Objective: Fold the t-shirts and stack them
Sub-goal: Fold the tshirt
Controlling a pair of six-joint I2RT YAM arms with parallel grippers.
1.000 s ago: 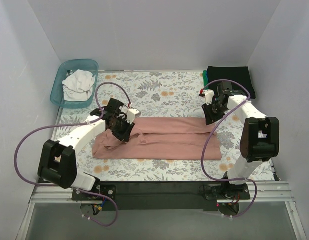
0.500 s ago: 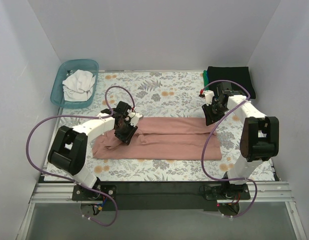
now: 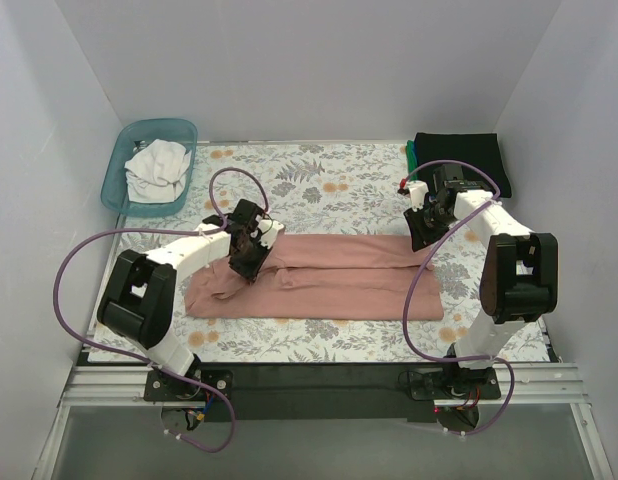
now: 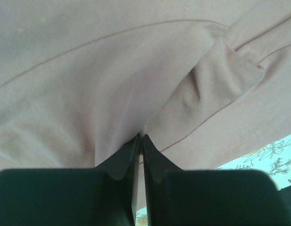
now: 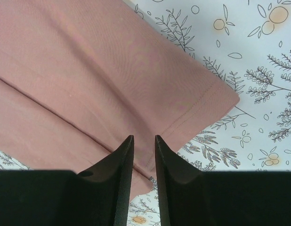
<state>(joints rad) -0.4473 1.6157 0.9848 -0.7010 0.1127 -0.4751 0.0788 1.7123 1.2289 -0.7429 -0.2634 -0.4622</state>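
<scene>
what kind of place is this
Probably a lab test cell, not a home: bare white walls box in a floral cloth, a left arm and right arm stand on a metal rail, and a pink tee lies out for folding.

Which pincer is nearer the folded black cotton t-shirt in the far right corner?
Right. The right pincer is just near-side of the folded black cotton t-shirt; the left pincer is far to its left, pinching the dusty-pink t-shirt.
</scene>
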